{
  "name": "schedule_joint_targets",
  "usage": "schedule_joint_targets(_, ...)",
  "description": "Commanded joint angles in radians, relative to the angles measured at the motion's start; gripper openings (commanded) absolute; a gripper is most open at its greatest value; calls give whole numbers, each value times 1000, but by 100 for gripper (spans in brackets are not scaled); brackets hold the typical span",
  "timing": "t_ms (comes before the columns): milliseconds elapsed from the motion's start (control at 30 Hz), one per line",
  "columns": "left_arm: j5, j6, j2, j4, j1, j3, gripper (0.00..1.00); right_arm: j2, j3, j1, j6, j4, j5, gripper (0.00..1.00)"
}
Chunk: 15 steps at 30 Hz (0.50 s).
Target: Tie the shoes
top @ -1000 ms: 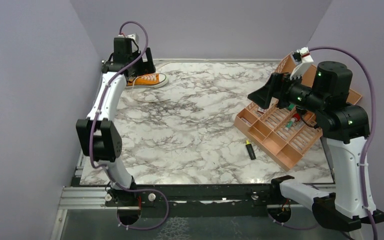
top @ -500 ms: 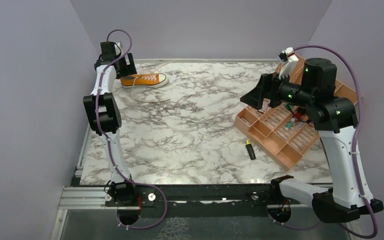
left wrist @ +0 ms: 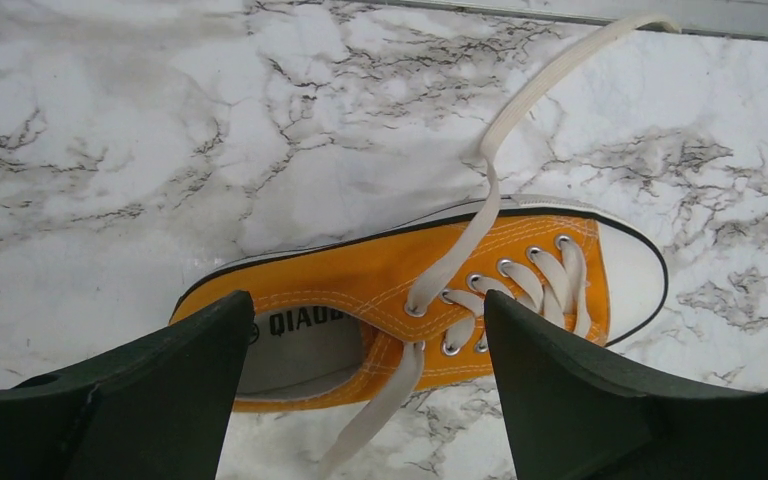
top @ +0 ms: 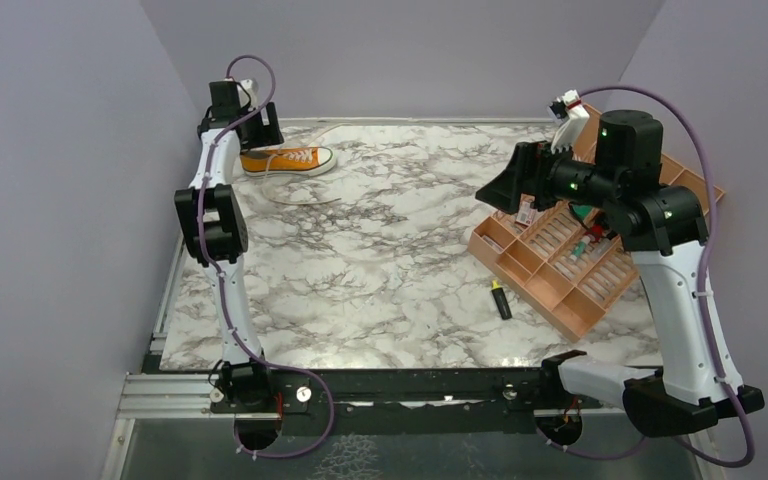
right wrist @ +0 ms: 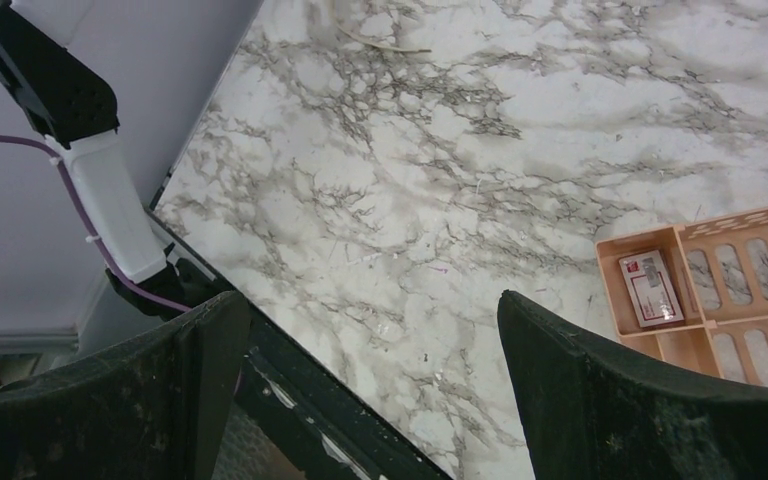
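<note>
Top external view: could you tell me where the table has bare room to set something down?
Bare: the table's middle, between sneaker and tray, and the near-left corner. Crowded: the far-left, with sneaker and loose laces; the right, with tray and marker.

A: What is the left gripper (left wrist: 365, 305) hiding from its own camera?
B: One finger (left wrist: 130, 400) is covering the heel of the sneaker (left wrist: 390, 285) and the shoe's own upper is cutting the insole print short after a few letters. One lace (left wrist: 375, 415) is running off the bottom edge.
A: And from above?
B: The same gripper is blocking the heel there too, and the contents of the tray (top: 480, 245) are showing too small to name. In the right wrist view that tray is running out past the right edge, and the print on its packet (right wrist: 650, 287) is showing too tiny to read
</note>
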Motion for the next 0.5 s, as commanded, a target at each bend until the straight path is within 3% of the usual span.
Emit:
schedule_joint_targets(0,17,-6,64,6,-16,-3,85,-15,32,4,16,6,41,100)
schedule_joint_targets(133,-97,23,37,-35,-70,-82,85,-22,22,4,33,26,55,100)
schedule_joint_targets(233,-113,18,17,-95,-104,-127,85,-28,17,4,43,39,71,100)
schedule_joint_targets(367,-127,44,-30,-129,-148,-226,95,-48,15,3,48,50,86,100)
schedule_joint_targets(467,-120,116,-57,-152,-208,-280,94,-95,-20,4,61,67,101,100)
